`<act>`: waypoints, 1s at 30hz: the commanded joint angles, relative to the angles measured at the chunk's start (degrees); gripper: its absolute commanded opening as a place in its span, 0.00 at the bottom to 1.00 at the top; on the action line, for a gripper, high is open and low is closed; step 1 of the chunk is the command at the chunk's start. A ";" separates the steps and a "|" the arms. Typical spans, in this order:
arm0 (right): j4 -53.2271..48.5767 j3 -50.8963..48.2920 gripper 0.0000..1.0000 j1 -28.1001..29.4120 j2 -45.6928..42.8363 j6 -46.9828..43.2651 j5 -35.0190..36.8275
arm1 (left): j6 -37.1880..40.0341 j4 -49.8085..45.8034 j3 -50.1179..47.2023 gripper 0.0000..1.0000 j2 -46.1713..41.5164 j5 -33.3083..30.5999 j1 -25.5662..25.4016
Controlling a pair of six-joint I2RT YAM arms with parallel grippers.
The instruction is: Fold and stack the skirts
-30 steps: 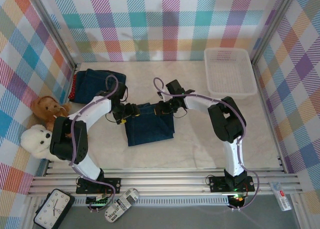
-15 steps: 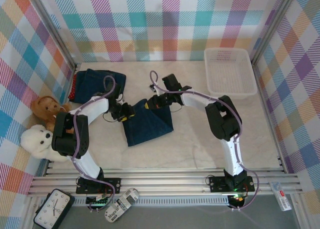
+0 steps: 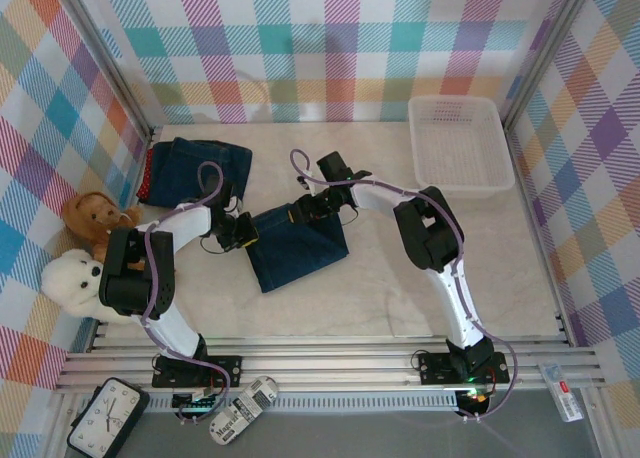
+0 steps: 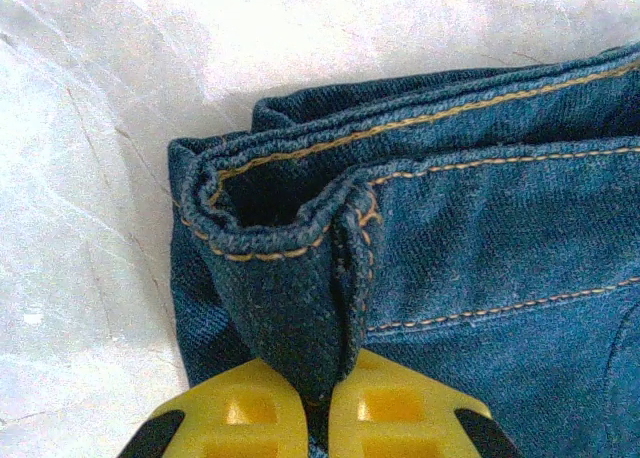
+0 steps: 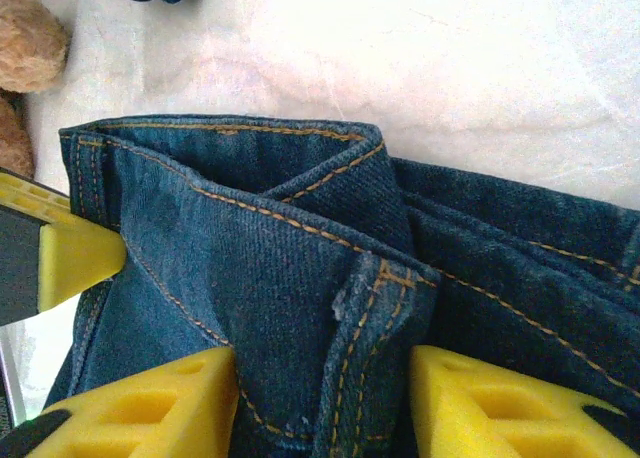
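1. Looking at a blue skirt (image 3: 298, 250), lying partly folded in the middle of the table (image 3: 390, 278).
2. Pinching its left corner with the left gripper (image 3: 246, 235), jaws shut tight on a thick fold (orange stitches running along it).
3. Holding the right gripper (image 3: 298, 214) at the skirt's far edge, jaws part way apart, cloth sitting between them.
4. Spotting a pile (image 3: 200, 166) of folded skirts at the far left, blue on red.
5. Noticing two bears (image 3: 95, 218) near that pile.
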 commanded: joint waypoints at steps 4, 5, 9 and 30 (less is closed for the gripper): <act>-3.52 2.81 0.49 0.37 3.77 -1.83 -10.21 | 0.01 -1.66 -2.16 0.00 2.45 -1.51 0.63; -3.89 3.22 0.49 0.42 4.14 -1.84 -10.25 | -0.09 -1.54 -2.17 0.00 2.45 -1.44 0.65; -3.76 3.40 0.25 0.37 3.30 -1.40 -10.94 | -0.14 -1.63 -1.96 0.00 1.89 -0.77 0.60; -2.26 -13.60 0.00 -1.12 -12.87 12.29 -1.99 | -2.27 -6.65 1.08 0.00 -7.60 2.92 -2.97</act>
